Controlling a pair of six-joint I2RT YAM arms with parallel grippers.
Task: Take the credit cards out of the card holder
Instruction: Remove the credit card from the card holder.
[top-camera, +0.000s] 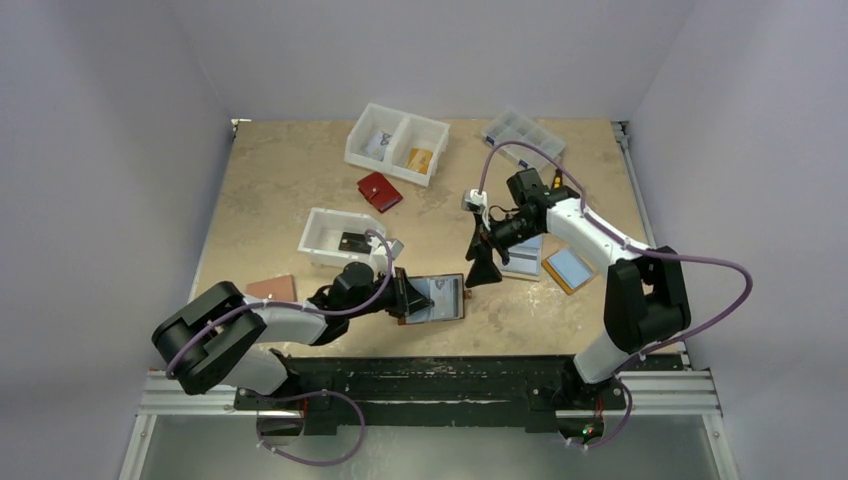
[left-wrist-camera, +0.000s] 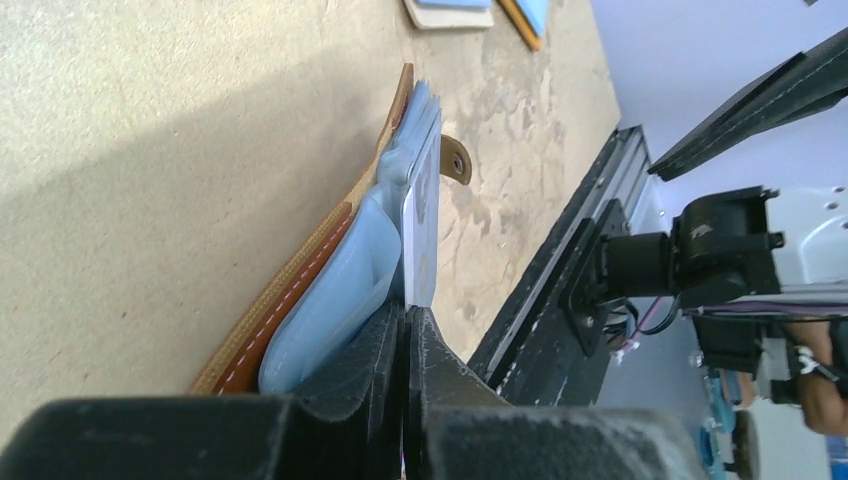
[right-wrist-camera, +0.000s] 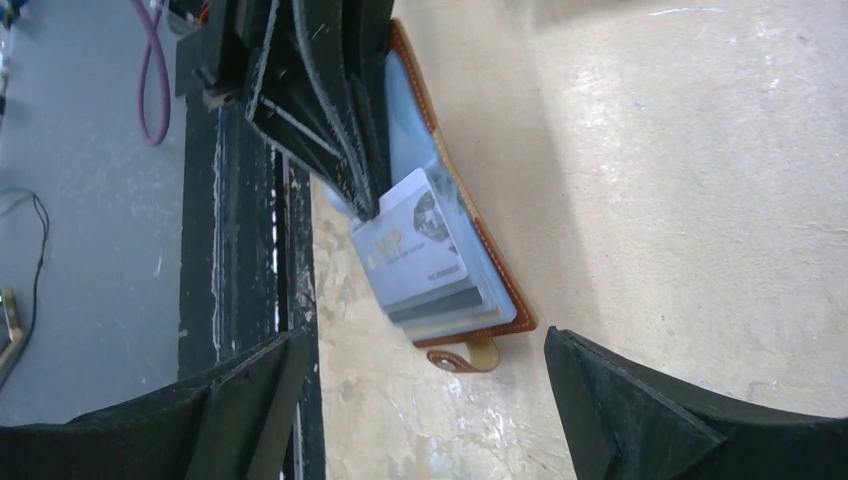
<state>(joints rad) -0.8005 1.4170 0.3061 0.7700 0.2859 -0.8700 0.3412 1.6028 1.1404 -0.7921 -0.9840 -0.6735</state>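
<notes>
Pinching one end of the reddish-brown leather folding card holder (left-wrist-camera: 290, 290), the left gripper (left-wrist-camera: 405, 330) has its 2 fingers pressed together on the pale-blue inner sleeves. It props the holder open, tilted against the tan speckled table (top-camera: 270, 190), just beside the black front rail (top-camera: 430, 370). Whether the holder's far edge rests on the surface or hangs just above it, I cannot tell.

The thin, pale grey plastic credit cards (right-wrist-camera: 420, 255) sit fanned in those sleeves, the top one printed and set back, with the others' edges showing past it. None is out of the holder. The small brown snap tab (right-wrist-camera: 470, 357) hangs free at the holder's far end.

Above the cards, the right gripper (right-wrist-camera: 425, 340) hovers with its jaws spread wide, holding nothing and touching nothing.

My reading: the step in hand is the reach for the first card, with the holder braced and the grasp not yet made.

The next move probably calls for the right gripper to come down so its fingers straddle the exposed edge of the top card only. It should then close on that 1 card and draw it out along the sleeve, away from the left gripper's pinch.
</notes>
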